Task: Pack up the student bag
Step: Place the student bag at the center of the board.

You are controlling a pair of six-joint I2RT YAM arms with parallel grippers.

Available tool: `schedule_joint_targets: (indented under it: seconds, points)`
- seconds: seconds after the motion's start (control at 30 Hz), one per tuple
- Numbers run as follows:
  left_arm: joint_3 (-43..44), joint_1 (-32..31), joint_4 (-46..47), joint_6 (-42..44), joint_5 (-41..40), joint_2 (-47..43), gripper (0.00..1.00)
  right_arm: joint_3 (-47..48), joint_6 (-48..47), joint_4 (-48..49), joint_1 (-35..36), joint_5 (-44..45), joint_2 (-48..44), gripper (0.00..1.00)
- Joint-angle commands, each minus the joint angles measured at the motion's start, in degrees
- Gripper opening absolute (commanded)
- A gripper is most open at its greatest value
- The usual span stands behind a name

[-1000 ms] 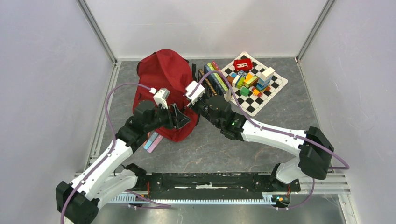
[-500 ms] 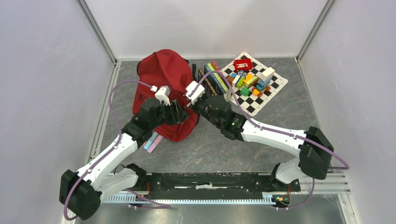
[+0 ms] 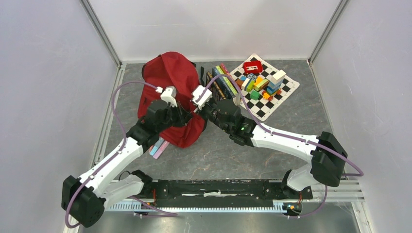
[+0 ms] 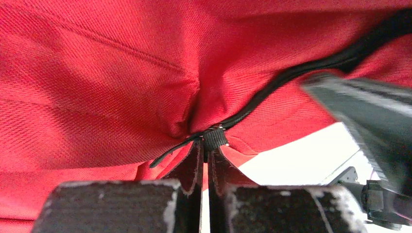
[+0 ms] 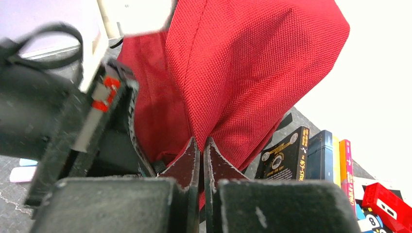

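The student bag (image 3: 170, 77), a large dark-red backpack, lies at the back left of the table. My left gripper (image 3: 187, 115) is at its near right side. In the left wrist view the left gripper (image 4: 206, 153) is shut on the black zipper pull (image 4: 214, 138), with red fabric (image 4: 121, 73) bunched around it. My right gripper (image 3: 198, 108) meets the bag from the right. The right wrist view shows the right gripper (image 5: 201, 145) shut on a fold of the bag's fabric (image 5: 243, 63), which rises in a peak above it.
A row of books (image 3: 223, 82) stands just right of the bag. A chequered mat (image 3: 286, 87) with several coloured blocks and a red toy block (image 3: 252, 66) lies at the back right. Pink and blue flat items (image 3: 159, 145) lie by the bag's near edge.
My left gripper has moved forward to the bag and closed on the zipper pull. The right gripper has kept its hold on the fabric and has not moved.
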Motion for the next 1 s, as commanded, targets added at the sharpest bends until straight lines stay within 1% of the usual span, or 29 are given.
schedule_joint_targets:
  seconds: [0.0, 0.13, 0.3, 0.43, 0.53, 0.57, 0.77, 0.97]
  points:
    - [5.5, -0.3, -1.5, 0.3, -3.3, -5.1, 0.02, 1.0, -1.4, 2.4, 0.3, -3.4, -0.5, 0.0]
    - [8.1, -0.4, -4.8, 1.3, -3.5, -6.4, 0.02, 0.0, -2.4, 2.3, 0.3, -4.2, -0.8, 0.0]
    - [11.6, -0.3, -6.6, 2.0, -1.6, -4.9, 0.02, -1.0, -3.8, 1.8, 0.3, -5.1, -1.1, 0.0]
    - [15.4, -0.3, -9.2, 5.5, -2.7, -3.5, 0.02, -1.1, -5.3, 1.5, 0.3, -5.8, -1.3, 0.0]
    - [16.9, -0.3, -9.5, 7.3, -3.3, -3.4, 0.02, -0.9, -5.1, 1.4, 0.3, -5.7, -1.7, 0.0]
    - [17.1, -0.3, -9.5, 7.2, -3.2, -3.3, 0.02, -0.9, -4.9, 1.4, 0.3, -5.6, -2.0, 0.03]
    - [15.1, -0.3, -8.5, 5.2, -1.7, -4.1, 0.02, -3.7, -6.5, 4.1, 0.3, -5.7, -5.0, 0.39]
    - [12.0, -0.3, -5.5, 2.5, -4.5, -7.0, 0.02, -8.0, -7.4, 5.8, 0.3, -4.8, -9.1, 0.71]
